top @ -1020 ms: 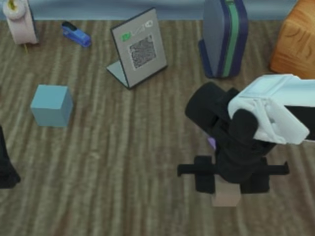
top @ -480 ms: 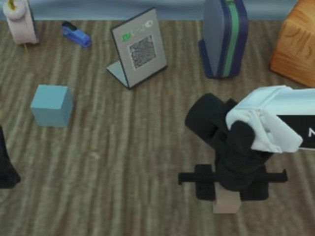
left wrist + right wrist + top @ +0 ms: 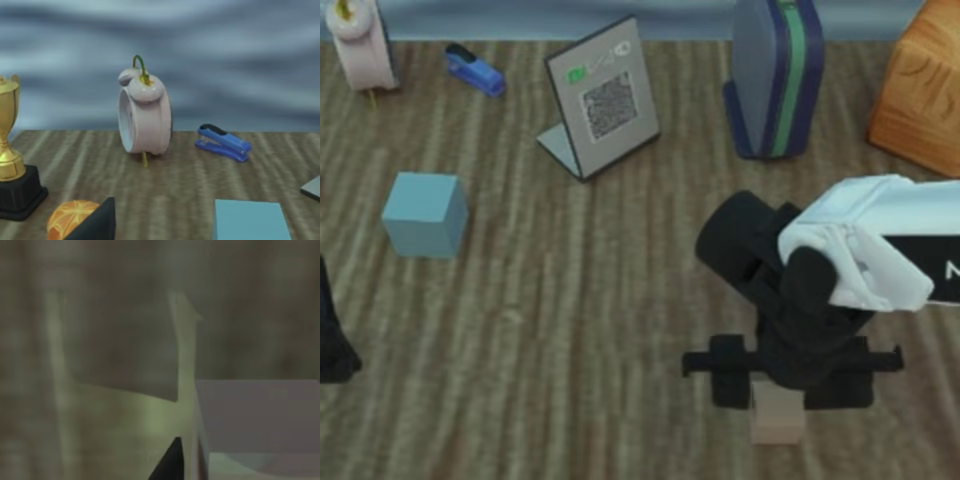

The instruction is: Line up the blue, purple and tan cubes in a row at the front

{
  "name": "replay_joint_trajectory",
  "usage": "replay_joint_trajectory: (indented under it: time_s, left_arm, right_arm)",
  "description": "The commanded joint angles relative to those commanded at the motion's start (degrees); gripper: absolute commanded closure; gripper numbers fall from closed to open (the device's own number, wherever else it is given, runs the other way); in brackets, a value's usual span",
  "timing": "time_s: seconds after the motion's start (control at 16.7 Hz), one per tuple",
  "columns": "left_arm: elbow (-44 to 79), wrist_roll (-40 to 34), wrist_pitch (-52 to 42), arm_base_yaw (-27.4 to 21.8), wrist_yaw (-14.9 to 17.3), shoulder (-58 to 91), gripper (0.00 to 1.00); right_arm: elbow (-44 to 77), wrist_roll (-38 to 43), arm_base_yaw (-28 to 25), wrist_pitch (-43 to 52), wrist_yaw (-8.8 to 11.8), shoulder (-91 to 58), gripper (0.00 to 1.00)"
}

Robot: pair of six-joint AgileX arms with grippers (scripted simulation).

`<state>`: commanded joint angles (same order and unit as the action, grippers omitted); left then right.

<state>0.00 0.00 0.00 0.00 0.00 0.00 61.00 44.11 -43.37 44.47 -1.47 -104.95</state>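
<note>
The tan cube (image 3: 778, 418) is near the table's front, right of centre. My right gripper (image 3: 785, 385) reaches down over it, its dark fingers (image 3: 735, 372) flanking the cube's sides and just letting go of it. In the right wrist view the cube's pale face (image 3: 255, 415) lies right beside one dark fingertip (image 3: 172, 462). The blue cube (image 3: 425, 214) rests alone at the left and shows in the left wrist view (image 3: 250, 220). The purple cube is hidden under the right arm. My left gripper (image 3: 332, 345) is parked at the left edge, open, with one finger (image 3: 97, 222) in its wrist view.
Along the back stand a pale alarm clock (image 3: 360, 45), a dark-blue stapler (image 3: 475, 70), a QR card stand (image 3: 600, 98), a grey-green case (image 3: 775, 75) and an orange wooden block (image 3: 920, 90). A gold trophy (image 3: 10, 150) and an orange ball (image 3: 72, 217) sit by the left arm.
The right arm has shifted slightly toward the front with the tan cube, and more of the cube now shows below the gripper. The purple sliver seen a second ago is covered. Left arm still.
</note>
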Motion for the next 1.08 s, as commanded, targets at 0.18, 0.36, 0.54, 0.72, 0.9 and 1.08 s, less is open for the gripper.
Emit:
replay_joint_trajectory:
  time_s: [0.18, 0.36, 0.54, 0.72, 0.9, 1.08]
  left_arm:
    - [0.0, 0.0, 0.0, 0.0, 0.0, 0.0, 0.00]
    - [0.0, 0.0, 0.0, 0.0, 0.0, 0.0, 0.00]
    - [0.0, 0.0, 0.0, 0.0, 0.0, 0.0, 0.00]
    - [0.0, 0.0, 0.0, 0.0, 0.0, 0.0, 0.00]
    - [0.0, 0.0, 0.0, 0.0, 0.0, 0.0, 0.00]
    - [0.0, 0.0, 0.0, 0.0, 0.0, 0.0, 0.00]
  right_arm:
    - [0.0, 0.0, 0.0, 0.0, 0.0, 0.0, 0.00]
    - [0.0, 0.0, 0.0, 0.0, 0.0, 0.0, 0.00]
    - [0.0, 0.0, 0.0, 0.0, 0.0, 0.0, 0.00]
    - [0.2, 0.0, 0.0, 0.2, 0.0, 0.1, 0.00]
    - [3.0, 0.1, -0.3, 4.4, 0.0, 1.6, 0.00]
    - [7.0, 0.2, -0.6, 12.1, 0.0, 4.3, 0.00]
